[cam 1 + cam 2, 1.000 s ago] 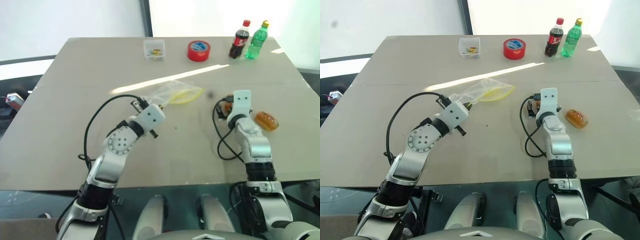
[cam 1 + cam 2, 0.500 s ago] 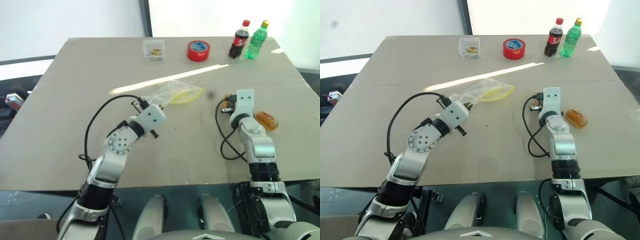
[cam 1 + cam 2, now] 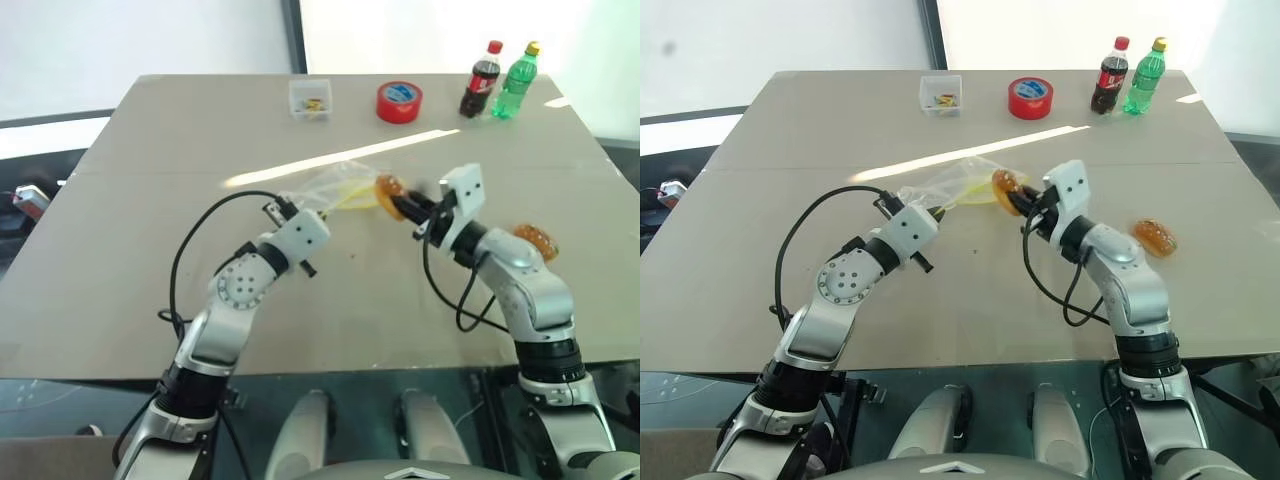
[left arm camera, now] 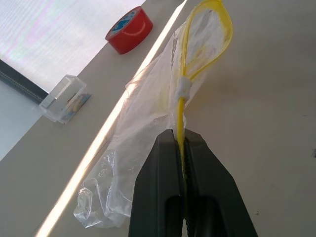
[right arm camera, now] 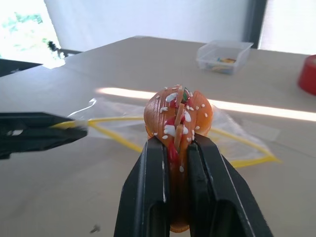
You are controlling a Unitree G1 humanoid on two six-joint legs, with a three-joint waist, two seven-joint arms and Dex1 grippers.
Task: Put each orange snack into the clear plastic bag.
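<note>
My left gripper [image 4: 183, 140] is shut on the yellow seal strip of the clear plastic bag [image 3: 345, 185], holding its mouth up over the middle of the table. The bag [image 4: 163, 98] hangs crinkled from those fingers. My right gripper [image 3: 400, 205] is shut on one orange snack [image 5: 178, 118], a glossy bun-shaped piece with white specks, and holds it in the air right at the bag's open end [image 3: 985, 185]. A second orange snack [image 3: 535, 241] lies on the table to the right, behind my right arm.
At the table's far edge stand a small clear box [image 3: 309, 98], a red tape roll [image 3: 398, 101], a cola bottle [image 3: 479, 80] and a green bottle [image 3: 514, 79]. A strip of sunlight crosses the tabletop [image 3: 150, 220].
My right gripper shut on an orange snack on the right, lifted it and swung left to the bag's mouth. The left gripper and the bag kept still.
</note>
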